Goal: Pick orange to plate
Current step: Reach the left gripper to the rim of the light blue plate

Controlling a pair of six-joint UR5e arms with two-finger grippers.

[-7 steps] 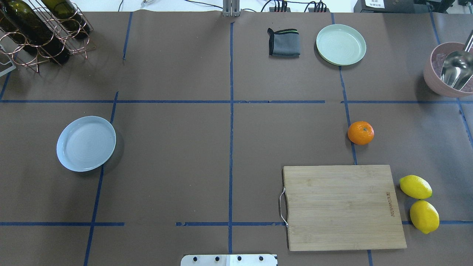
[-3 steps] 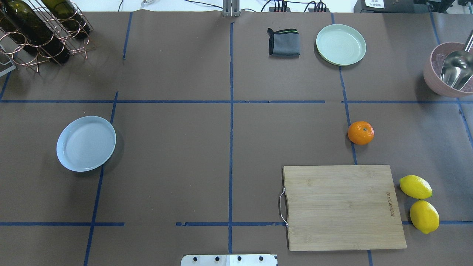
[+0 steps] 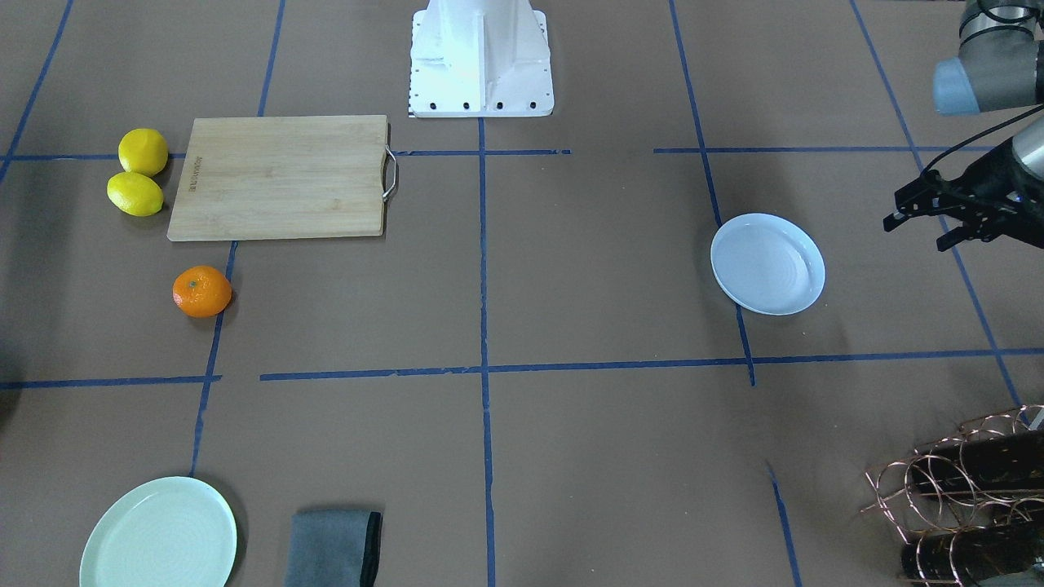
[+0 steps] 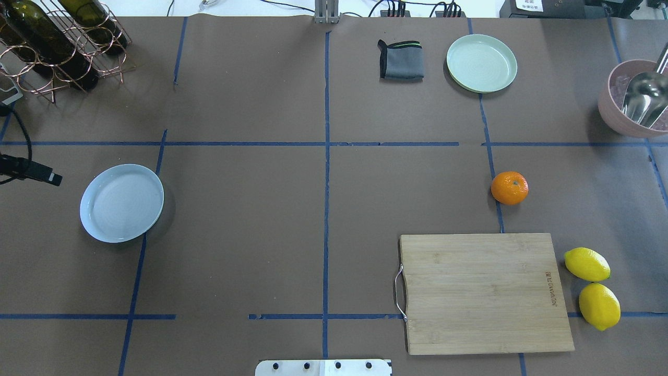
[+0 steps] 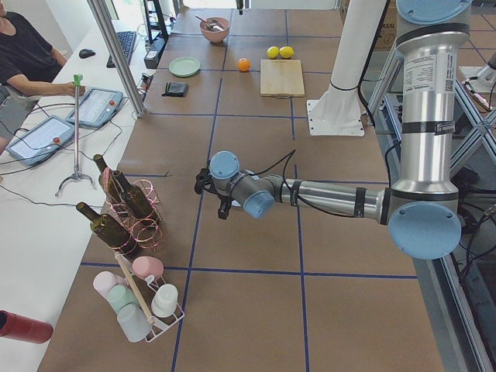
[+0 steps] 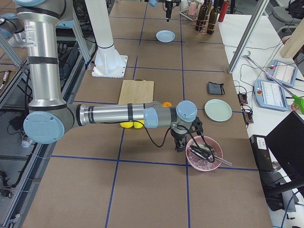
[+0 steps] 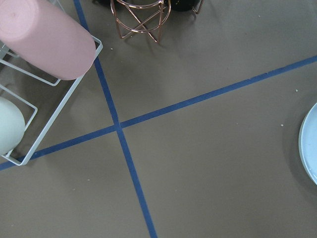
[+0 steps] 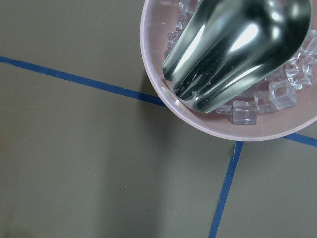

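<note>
The orange (image 4: 509, 187) sits on the table's right half, round with no long axis, stem dot up. It lies between the bamboo cutting board (image 4: 482, 292) and a mint-green plate (image 4: 481, 63), with two lemons (image 4: 586, 264) off the board's right edge. The plate (image 4: 121, 203) lies well apart by the left edge, the left gripper (image 3: 917, 231) near it with fingers seemingly parted. The right gripper (image 6: 180, 145) hangs by the ice bowl (image 4: 609, 116); it is open.
</note>
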